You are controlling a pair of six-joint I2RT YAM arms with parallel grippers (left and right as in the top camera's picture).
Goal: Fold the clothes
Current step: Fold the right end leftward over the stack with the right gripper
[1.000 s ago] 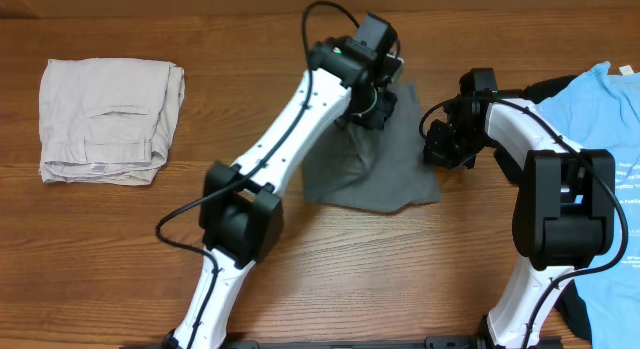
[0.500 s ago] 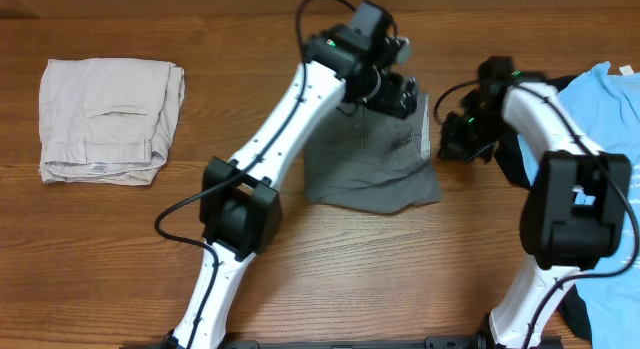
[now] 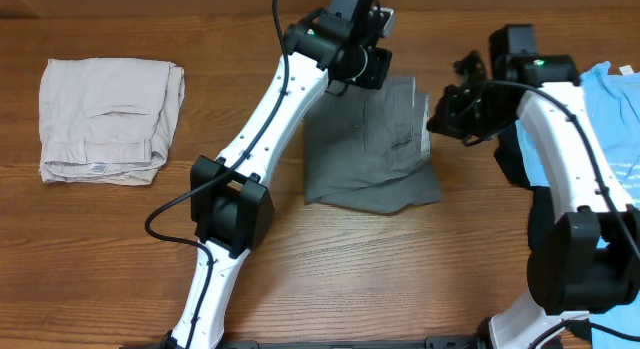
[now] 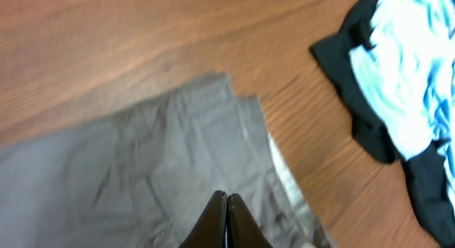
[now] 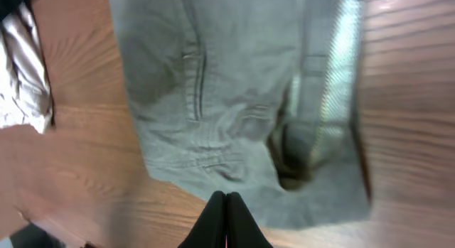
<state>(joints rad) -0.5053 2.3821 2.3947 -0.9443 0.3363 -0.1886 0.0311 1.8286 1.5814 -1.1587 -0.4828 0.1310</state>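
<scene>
The grey shorts [image 3: 372,149] lie folded flat at the table's middle, slit pocket [image 5: 201,84] facing up. My left gripper [image 3: 372,67] hovers shut and empty over the middle of their far edge; in the left wrist view its tips [image 4: 227,200] meet above the grey cloth [image 4: 156,163]. My right gripper [image 3: 447,113] hangs shut and empty just off the shorts' right edge; in the right wrist view its tips [image 5: 226,200] close over the near hem of the shorts [image 5: 242,92]. Mesh lining [image 5: 340,70] shows along one side.
Folded beige shorts [image 3: 105,114] rest at the far left. A light-blue T-shirt [image 3: 618,139] lies over a black garment [image 3: 510,159] at the right edge, under my right arm; both T-shirt [image 4: 412,77] and black garment [image 4: 348,56] show in the left wrist view.
The left gripper has let go of the grey shorts and drawn back toward the far edge, shut. The right gripper has pulled up. The shorts now lie flatter.
</scene>
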